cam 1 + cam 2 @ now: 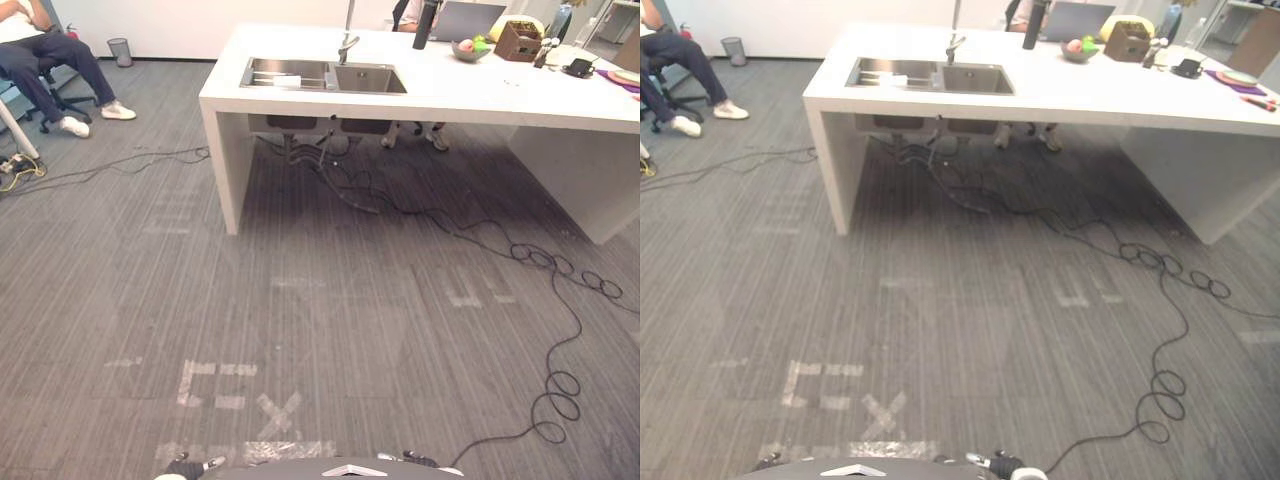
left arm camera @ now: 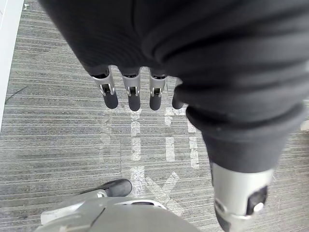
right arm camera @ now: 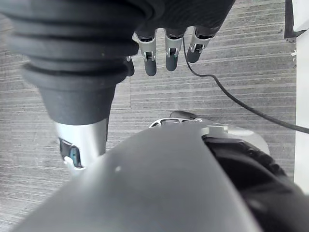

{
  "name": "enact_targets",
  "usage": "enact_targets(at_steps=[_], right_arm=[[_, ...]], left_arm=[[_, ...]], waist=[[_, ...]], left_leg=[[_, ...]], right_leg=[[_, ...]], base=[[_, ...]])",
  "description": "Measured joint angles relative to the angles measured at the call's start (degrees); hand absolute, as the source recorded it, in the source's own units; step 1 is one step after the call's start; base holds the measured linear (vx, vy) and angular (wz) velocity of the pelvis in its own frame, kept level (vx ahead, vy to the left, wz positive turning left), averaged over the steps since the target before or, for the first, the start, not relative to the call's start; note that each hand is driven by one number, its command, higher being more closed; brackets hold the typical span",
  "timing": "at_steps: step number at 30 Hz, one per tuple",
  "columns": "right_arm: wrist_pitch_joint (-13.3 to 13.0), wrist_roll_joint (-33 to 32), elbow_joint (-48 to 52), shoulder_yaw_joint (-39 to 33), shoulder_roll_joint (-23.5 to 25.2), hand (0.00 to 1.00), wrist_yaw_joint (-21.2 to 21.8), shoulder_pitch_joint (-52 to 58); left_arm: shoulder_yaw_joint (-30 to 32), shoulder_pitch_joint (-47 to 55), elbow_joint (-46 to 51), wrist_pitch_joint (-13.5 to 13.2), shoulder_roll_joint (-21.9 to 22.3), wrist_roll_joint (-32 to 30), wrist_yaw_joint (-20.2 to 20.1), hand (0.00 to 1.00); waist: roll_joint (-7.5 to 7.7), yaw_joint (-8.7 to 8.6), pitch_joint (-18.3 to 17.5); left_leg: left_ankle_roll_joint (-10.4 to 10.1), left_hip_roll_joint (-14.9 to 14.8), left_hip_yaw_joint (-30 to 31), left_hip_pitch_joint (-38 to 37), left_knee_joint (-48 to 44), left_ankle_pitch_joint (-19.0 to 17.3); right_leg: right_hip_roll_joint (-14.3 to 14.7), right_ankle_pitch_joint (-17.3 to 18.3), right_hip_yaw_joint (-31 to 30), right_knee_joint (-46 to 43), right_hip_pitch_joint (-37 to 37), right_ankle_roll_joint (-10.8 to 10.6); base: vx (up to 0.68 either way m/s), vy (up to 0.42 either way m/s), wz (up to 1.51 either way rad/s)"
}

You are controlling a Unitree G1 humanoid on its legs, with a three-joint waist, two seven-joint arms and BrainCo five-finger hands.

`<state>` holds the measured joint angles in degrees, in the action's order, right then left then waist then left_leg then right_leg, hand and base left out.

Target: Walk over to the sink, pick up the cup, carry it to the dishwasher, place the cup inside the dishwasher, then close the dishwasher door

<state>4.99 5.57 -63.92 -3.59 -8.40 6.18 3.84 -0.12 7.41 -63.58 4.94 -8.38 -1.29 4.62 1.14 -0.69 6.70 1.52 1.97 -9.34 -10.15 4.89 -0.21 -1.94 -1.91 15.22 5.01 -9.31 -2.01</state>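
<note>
A steel double sink (image 1: 325,76) is set into a white counter (image 1: 420,95) across the carpet ahead, with a faucet (image 1: 347,44) behind it. A small pale object (image 1: 287,80) lies in the sink's left basin; I cannot tell whether it is the cup. My left hand (image 2: 133,94) hangs over the carpet with straight fingers and holds nothing. My right hand (image 3: 166,50) hangs the same way, open and empty.
A person (image 1: 45,55) sits on a chair at the far left, near a wastebasket (image 1: 119,50). Cables (image 1: 360,195) trail from under the counter across the floor to the right. A fruit bowl (image 1: 470,47), a brown box (image 1: 517,42) and a laptop (image 1: 465,20) stand on the counter.
</note>
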Motion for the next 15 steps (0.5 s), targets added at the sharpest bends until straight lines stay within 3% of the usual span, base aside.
enact_targets(at_steps=[3, 15], right_arm=[[-0.09, 2.3, 0.0, 0.0, 0.23, 0.0, -1.87, -0.06], [-2.26, 3.8, -0.14, 0.29, 0.1, 0.0, -1.22, -0.62]], left_arm=[[0.0, 0.0, 0.0, 0.05, -0.01, 0.0, -0.09, 0.0], [-0.01, 0.15, -0.09, 0.15, -0.06, 1.5, -0.61, 0.0]], waist=[[0.02, 0.05, -0.02], [0.09, 0.09, -0.05]], left_leg=[[0.04, 0.06, 0.09, 0.03, 0.0, -0.02], [0.5, 0.54, 1.44, 0.15, 0.0, 0.27]], right_leg=[[-0.05, 0.09, 0.28, 0.0, -0.01, -0.11], [-0.42, 0.06, 1.49, -0.01, -0.03, -0.07]], base=[[0.01, 0.001, 0.01], [0.01, 0.004, 0.05]])
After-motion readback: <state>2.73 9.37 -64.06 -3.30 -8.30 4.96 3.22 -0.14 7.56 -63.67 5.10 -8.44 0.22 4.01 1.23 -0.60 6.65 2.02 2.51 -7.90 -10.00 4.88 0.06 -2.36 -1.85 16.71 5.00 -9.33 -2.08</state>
